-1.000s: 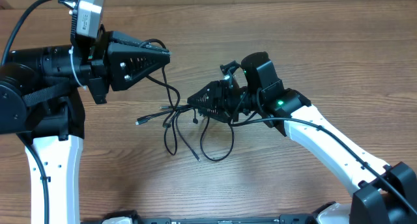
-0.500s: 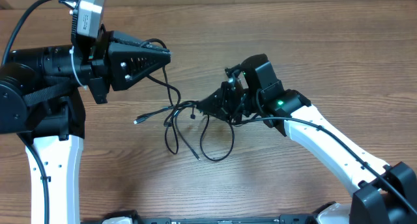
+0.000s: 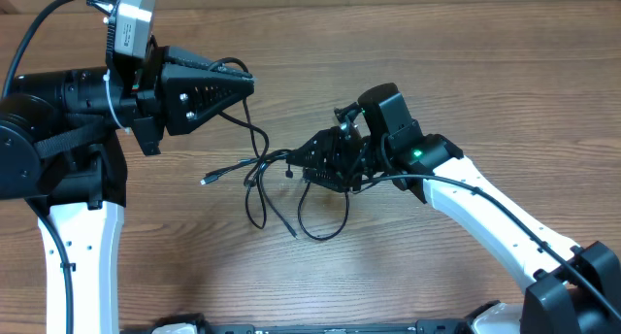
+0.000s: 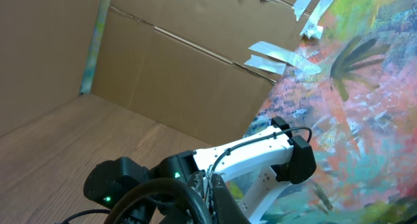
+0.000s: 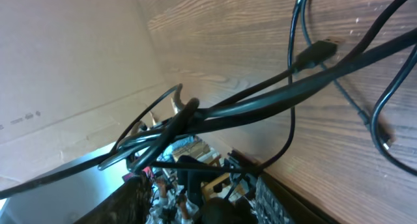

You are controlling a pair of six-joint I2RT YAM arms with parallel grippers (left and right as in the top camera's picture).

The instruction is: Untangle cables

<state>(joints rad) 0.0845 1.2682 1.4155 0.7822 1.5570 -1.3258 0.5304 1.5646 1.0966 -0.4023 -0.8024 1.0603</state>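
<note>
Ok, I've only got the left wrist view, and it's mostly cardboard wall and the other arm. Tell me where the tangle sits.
Observer: On overhead, the cables hang knotted above the table between the two arms. Their loops trail toward the near edge.
Operator: Now give me the left side.
Observer: The left fingers are up and left of the knot. They are shut on one strand that curves down into it.
Operator: Report the right side.
Observer: The right fingers are at the knot's right edge. The right wrist view shows several strands bunched across them, but not whether they are closed.
</note>
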